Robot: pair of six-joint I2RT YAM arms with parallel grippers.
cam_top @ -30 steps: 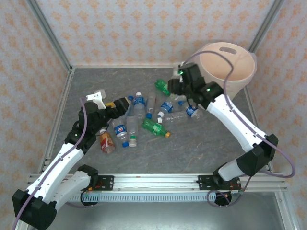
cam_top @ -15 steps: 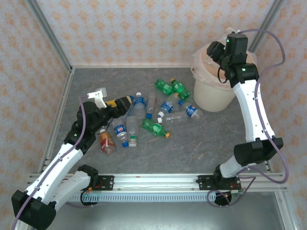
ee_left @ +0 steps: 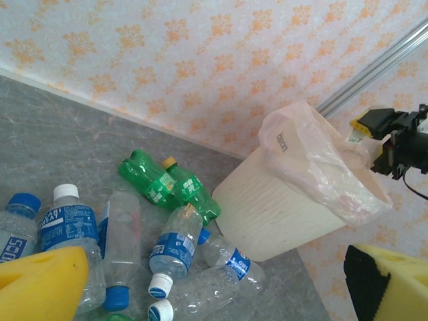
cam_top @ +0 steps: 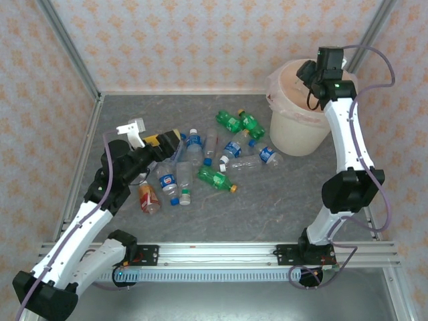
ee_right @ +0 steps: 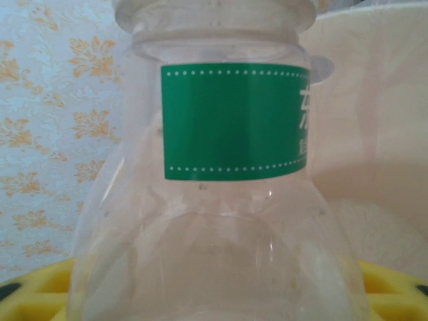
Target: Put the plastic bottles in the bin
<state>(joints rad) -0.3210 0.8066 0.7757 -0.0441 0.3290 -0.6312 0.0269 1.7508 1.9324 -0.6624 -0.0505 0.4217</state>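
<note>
over the bin (cam_top: 294, 130), far right corner of the table (cam_top: 267, 207): my right gripper (cam_top: 304, 73) hangs above the cream-white bucket's mouth with a clear bottle with a green label (ee_right: 227, 167) standing upright between its yellow fingers (ee_right: 30, 297). from the wrist view the bottle sits right against the lens, the bin's inner wall behind it. i cannot tell whether the fingers are pinching it or merely flank it.

across the table, my left gripper (cam_top: 168, 143) is spread wide and holds nothing, hovering at the left edge of the pile of plastic bottles (cam_top: 207, 157). that pile lies on the grey surface between the two arms: clear bottles with blue labels in the middle, two green bottles (cam_top: 239, 122) side by side nearest the bin, another green one (cam_top: 215, 177) at the near edge, and a red-labelled bottle (cam_top: 148, 198) lying apart at the left, below my left arm. the bin's thin liner bag (ee_left: 314, 167) bunches over its rim.
</note>
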